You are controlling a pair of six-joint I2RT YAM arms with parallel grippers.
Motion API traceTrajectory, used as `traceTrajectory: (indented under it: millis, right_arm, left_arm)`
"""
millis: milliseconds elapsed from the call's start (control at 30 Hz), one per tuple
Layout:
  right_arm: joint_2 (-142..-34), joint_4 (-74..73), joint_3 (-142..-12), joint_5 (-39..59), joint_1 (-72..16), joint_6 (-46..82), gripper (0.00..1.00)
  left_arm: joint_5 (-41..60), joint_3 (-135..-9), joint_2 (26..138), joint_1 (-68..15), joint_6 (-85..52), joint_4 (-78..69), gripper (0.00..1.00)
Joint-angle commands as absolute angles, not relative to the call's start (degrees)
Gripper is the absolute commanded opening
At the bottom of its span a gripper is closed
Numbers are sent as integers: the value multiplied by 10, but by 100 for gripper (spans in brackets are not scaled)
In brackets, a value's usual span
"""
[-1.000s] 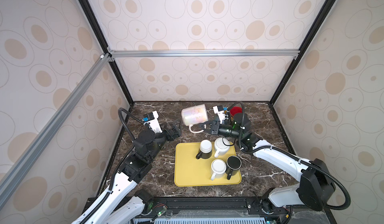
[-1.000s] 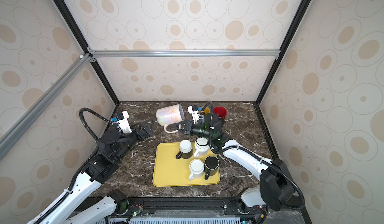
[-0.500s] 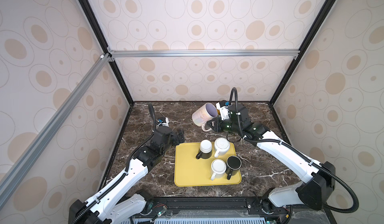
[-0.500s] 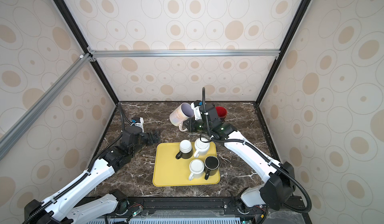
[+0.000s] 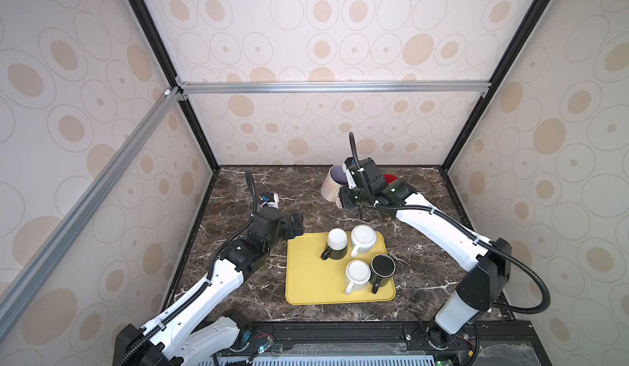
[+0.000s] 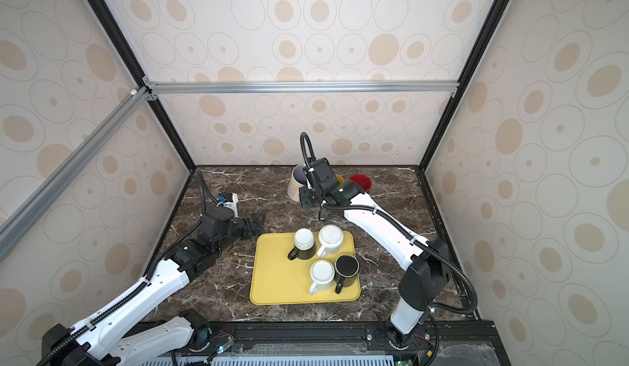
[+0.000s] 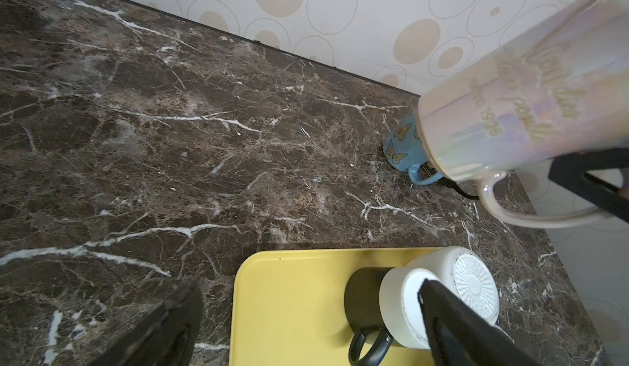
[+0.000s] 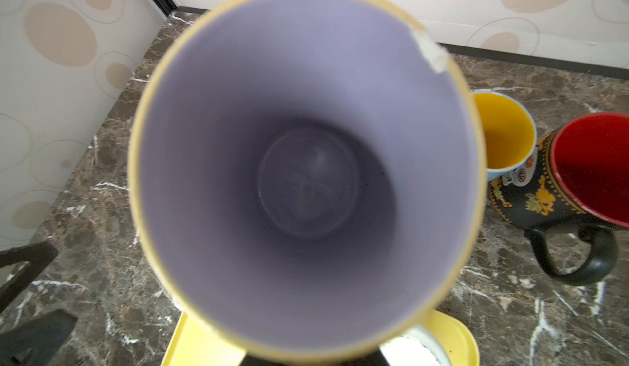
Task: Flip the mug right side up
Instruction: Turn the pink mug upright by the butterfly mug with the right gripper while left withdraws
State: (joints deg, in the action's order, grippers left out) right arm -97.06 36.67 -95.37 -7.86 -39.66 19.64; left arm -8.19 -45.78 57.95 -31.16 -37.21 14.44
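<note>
The mug (image 5: 331,186) (image 6: 294,184) is tall and pearly cream with a lilac inside. It hangs mouth up, slightly tilted, above the back of the marble table. Its open mouth fills the right wrist view (image 8: 306,163), hiding the jaws there. My right gripper (image 5: 343,198) (image 6: 305,198) is shut on the mug's handle (image 7: 531,213), with a black finger (image 7: 592,184) against it in the left wrist view. My left gripper (image 5: 296,224) (image 6: 257,224) (image 7: 306,330) stands open and empty, high over the table by the tray's far left corner.
A yellow tray (image 5: 306,279) (image 6: 272,279) (image 7: 289,313) carries several upside-down black and white mugs. To the right of the held mug stand a blue butterfly mug (image 7: 400,143) with a yellow inside (image 8: 503,136) and a black flowered mug with a red inside (image 8: 592,163) (image 5: 389,179).
The right arm turned the mug from lying sideways to mouth up and carried it toward the back. The left arm dropped lower and drew back beside the tray.
</note>
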Motion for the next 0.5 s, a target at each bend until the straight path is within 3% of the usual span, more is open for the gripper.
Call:
traceTrajectory:
  millis: [0, 467]
  right_arm:
    - [-990, 371, -1006, -140, -403, 162, 0]
    - [-1136, 436, -1134, -189, -403, 140, 0]
  left_arm:
    - [-63, -450, 587, -309, -367, 124, 100]
    - [-38, -414, 576, -308, -376, 101, 100]
